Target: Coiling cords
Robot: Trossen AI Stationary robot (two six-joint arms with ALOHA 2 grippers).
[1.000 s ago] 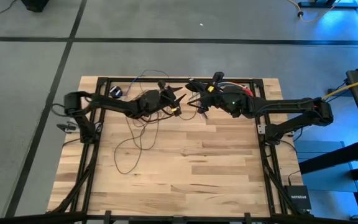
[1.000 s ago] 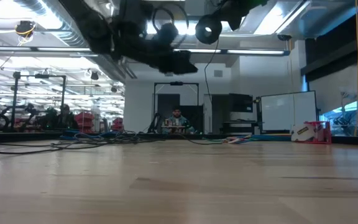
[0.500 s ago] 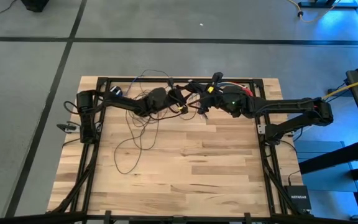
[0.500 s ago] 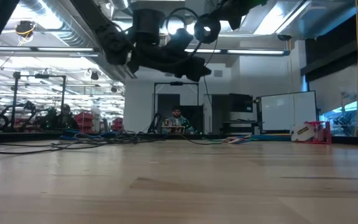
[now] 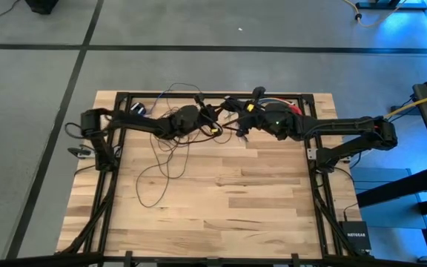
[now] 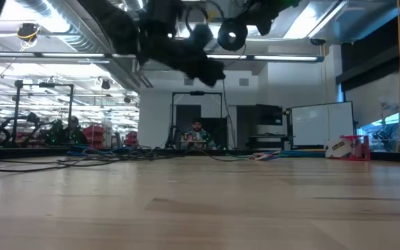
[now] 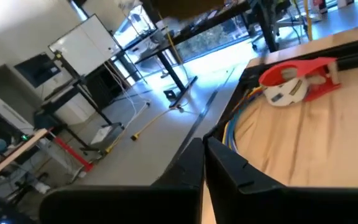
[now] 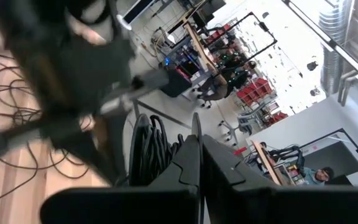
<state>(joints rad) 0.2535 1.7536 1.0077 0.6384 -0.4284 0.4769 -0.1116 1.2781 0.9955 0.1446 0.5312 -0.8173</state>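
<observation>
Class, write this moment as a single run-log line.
left tool: shut, raised | right tool: shut on coil, raised | cord: mostly loose on table

My rig, two arms: matte black jointed links, black cabling along them. Left claw [image 5: 215,119] carries a yellow tag; right claw [image 5: 232,113] likewise, plus a green indicator light.

arms [image 5: 147,124]: 2 | cords [image 5: 161,167]: several | tape dispenser [image 7: 297,82]: 1 | people [image 6: 197,133]: more than one
</observation>
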